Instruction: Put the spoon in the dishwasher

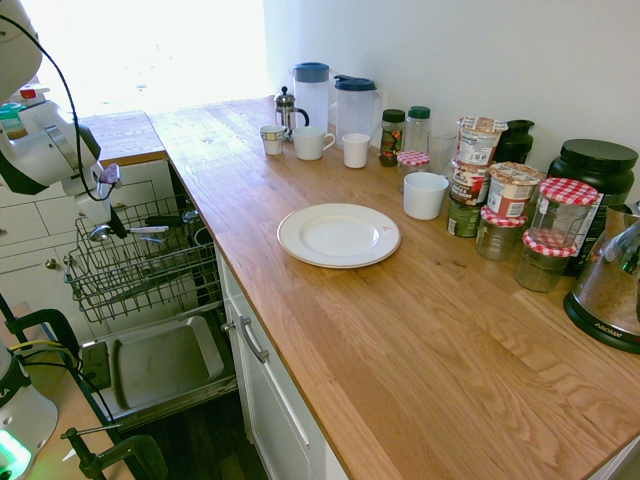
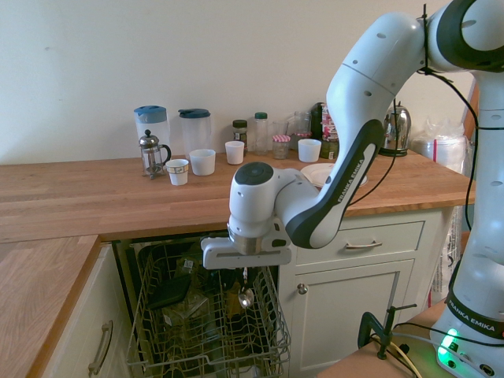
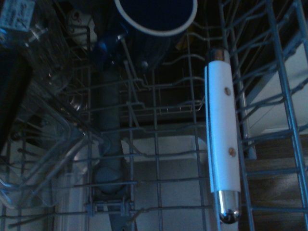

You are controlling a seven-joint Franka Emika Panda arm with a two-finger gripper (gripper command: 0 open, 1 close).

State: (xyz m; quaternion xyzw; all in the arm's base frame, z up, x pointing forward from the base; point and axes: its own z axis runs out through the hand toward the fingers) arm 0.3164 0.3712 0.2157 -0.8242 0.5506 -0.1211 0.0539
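Pincer [image 2: 246, 277] is shown clamped on the spoon [image 2: 246, 296], held roughly level just above the dishwasher [image 2: 157, 331] rack near its right edge; lowering, then release, is judged to be required next

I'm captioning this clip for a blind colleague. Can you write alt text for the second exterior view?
A white robot arm's claw hangs shut on a small silver spoon, held roughly level, just above the dishwasher and its pulled-out wire rack. Behind, a wooden counter holds jugs, cups and a white plate.
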